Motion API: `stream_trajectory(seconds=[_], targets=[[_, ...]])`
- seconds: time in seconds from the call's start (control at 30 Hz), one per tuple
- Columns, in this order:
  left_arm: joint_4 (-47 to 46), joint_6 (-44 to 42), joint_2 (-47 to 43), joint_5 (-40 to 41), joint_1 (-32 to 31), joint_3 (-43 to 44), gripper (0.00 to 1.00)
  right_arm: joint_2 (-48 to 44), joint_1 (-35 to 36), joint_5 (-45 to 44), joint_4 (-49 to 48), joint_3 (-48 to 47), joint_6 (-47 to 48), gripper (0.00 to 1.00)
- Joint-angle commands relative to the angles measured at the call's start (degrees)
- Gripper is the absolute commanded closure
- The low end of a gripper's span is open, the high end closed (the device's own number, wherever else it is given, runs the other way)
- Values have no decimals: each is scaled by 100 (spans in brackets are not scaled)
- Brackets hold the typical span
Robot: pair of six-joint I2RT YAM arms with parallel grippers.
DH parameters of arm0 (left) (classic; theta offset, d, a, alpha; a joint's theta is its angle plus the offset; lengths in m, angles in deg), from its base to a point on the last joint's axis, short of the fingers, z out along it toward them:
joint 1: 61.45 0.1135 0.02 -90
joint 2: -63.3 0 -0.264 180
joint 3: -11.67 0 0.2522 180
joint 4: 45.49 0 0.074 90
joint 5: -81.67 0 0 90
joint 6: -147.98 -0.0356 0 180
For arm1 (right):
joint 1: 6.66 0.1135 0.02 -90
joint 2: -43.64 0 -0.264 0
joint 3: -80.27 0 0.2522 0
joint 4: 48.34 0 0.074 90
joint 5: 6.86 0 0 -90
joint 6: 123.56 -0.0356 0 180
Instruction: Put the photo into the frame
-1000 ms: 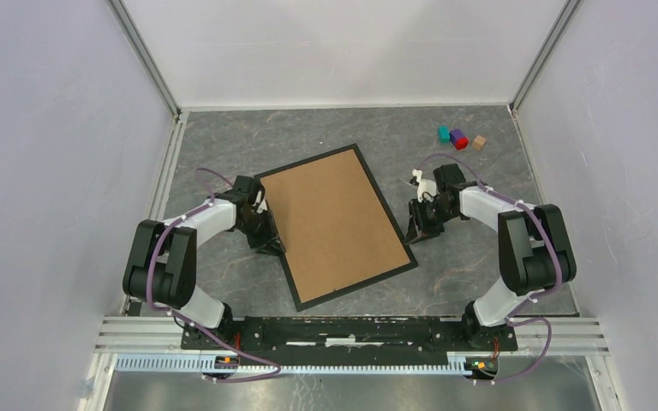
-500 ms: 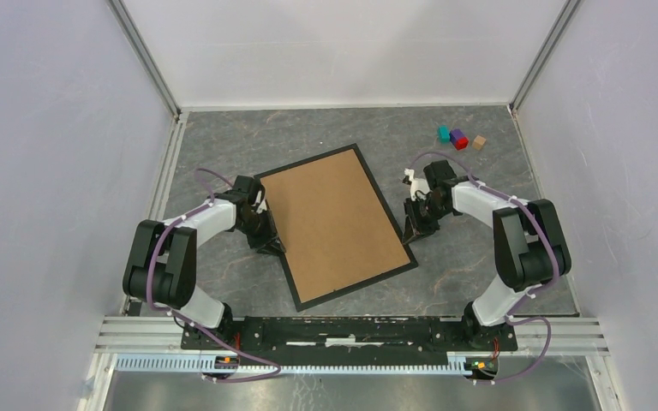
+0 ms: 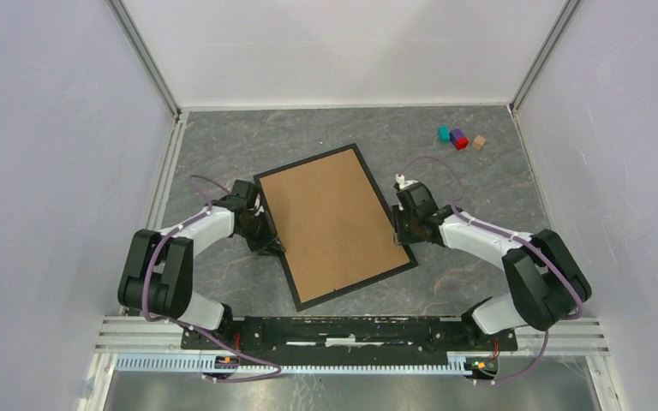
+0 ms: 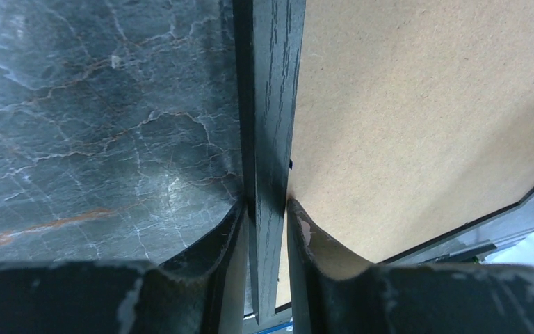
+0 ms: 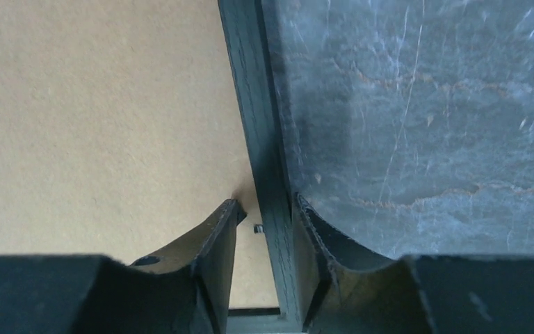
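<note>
The frame [image 3: 355, 287] lies tilted in the middle of the table, back side up, with a brown backing board [image 3: 334, 223] filling it. The photo is hidden. My left gripper [image 3: 267, 244] is at the frame's left edge. In the left wrist view it [image 4: 267, 204] is shut on the black frame edge [image 4: 271, 83]. My right gripper [image 3: 403, 238] is at the frame's right edge. In the right wrist view it [image 5: 267, 203] straddles the black edge [image 5: 247, 69], open. Its outer finger touches the edge; a gap shows on the board side.
Small coloured blocks sit at the back right: teal [image 3: 444, 133], purple and red [image 3: 458, 139], tan [image 3: 479, 142]. Grey walls close the table on three sides. The arm bases stand along the near rail.
The right arm has shifted slightly left and turned at the frame's right edge, and its jaws now straddle that edge. The left gripper and the frame have stayed put.
</note>
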Motion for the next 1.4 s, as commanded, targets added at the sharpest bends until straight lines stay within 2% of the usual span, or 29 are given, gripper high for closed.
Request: stream_trajectory(seconds=[0.0,0.03,0.1,0.13,0.23,0.3,0.37,0.47,0.6,0.77,0.93,1.1,1.37], targets=[[-732,467,164,177,-274,-166,69,915,485,-190,-404,663,-322,58],[-612,391,123,263,-263,-113,69,643,337,-141,-95,239,31,53],[-519,265,61,373,-201,-67,69,280,22,11,540,-822,611,35],[-500,218,60,385,-167,-54,69,379,-210,376,984,-1434,924,34],[-428,91,193,365,-62,50,68,840,-865,1880,1376,-2404,1526,35],[-364,1,297,362,-10,151,68,1210,-1152,2436,1397,-2823,1614,37],[-296,-62,374,368,23,229,67,1645,-1357,2724,1318,-3194,1639,43],[-264,-94,394,382,27,156,69,2424,-1509,3000,1544,-4049,1807,61],[-233,-117,435,394,30,94,69,3031,-1566,3136,1741,-4877,1890,63],[-180,-164,491,452,51,124,68,3411,-1576,3154,1830,-5029,1945,63],[-120,-258,464,481,75,166,68,3352,-1651,3132,1672,-4551,1918,75],[-93,-311,516,505,84,229,65,3314,-1717,3147,1512,-4221,1908,79],[-126,-300,523,486,84,206,64,3571,-1715,3033,1510,-4277,1865,81]])
